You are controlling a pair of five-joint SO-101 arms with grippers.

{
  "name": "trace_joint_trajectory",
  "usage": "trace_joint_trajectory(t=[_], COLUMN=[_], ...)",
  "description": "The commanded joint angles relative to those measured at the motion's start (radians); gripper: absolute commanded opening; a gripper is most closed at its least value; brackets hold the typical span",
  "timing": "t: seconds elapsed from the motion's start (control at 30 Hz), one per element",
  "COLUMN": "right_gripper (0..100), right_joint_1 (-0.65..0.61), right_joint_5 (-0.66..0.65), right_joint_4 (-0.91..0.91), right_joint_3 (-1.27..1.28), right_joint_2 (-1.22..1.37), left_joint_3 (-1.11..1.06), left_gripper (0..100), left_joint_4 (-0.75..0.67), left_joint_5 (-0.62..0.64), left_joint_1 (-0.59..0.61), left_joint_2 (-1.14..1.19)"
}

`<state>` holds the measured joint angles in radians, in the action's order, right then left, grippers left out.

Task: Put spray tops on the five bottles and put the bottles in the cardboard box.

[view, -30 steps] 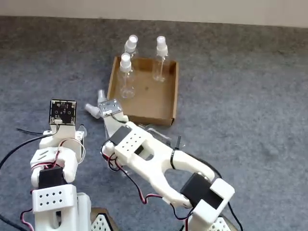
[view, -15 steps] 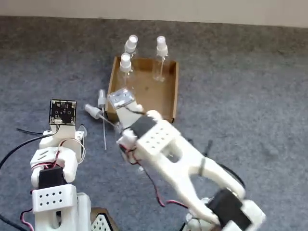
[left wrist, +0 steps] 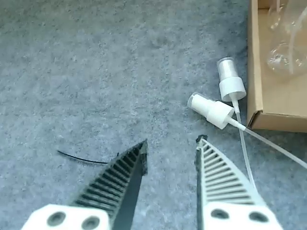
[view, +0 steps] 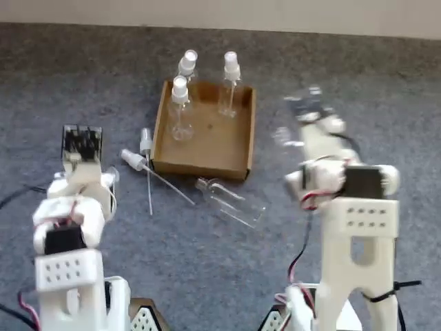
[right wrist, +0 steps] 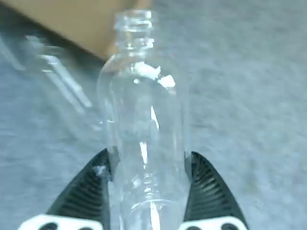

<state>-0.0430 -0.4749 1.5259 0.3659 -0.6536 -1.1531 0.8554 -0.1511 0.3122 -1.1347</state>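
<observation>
Overhead, the cardboard box (view: 207, 167) sits on the grey table (view: 386, 83) with capped bottles (view: 180, 110) standing at its far end. Two loose spray tops (view: 135, 159) lie just left of it, and a capless bottle (view: 231, 200) lies on its side in front. Next, the left wrist view: the left end effector (left wrist: 171, 142) hangs open above the table, near the spray tops beside the box corner. Lastly, the right wrist view: the right end effector (right wrist: 148, 155) is clamped around an uncapped clear bottle (right wrist: 144, 96).
</observation>
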Motion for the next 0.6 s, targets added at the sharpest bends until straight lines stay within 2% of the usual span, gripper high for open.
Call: trace_joint_trajectory(t=[0.0,0.13,0.27,0.37,0.57], right_gripper=[0.5,0.5,1.0,1.0,2.8], right_joint_1=[0.26,0.352,0.414,0.42,0.43], right_joint_5=[-0.19,-0.221,-0.229,-0.281,-0.279], right_joint_4=[-0.162,-0.3,-0.364,-0.395,-0.398], right_joint_3=[0.018,0.048,0.045,0.047,0.047], right_joint_2=[0.15,0.384,0.587,0.667,0.705], left_joint_3=[0.325,0.59,0.808,0.938,1.098], left_gripper=[16,16,16,16,16], left_joint_4=[0.055,0.13,0.196,0.23,0.265], left_joint_5=[0.005,0.126,0.272,0.402,0.589], left_joint_1=[0.008,0.008,0.007,0.004,-0.05], left_joint_2=[0.338,0.679,0.986,1.173,1.395])
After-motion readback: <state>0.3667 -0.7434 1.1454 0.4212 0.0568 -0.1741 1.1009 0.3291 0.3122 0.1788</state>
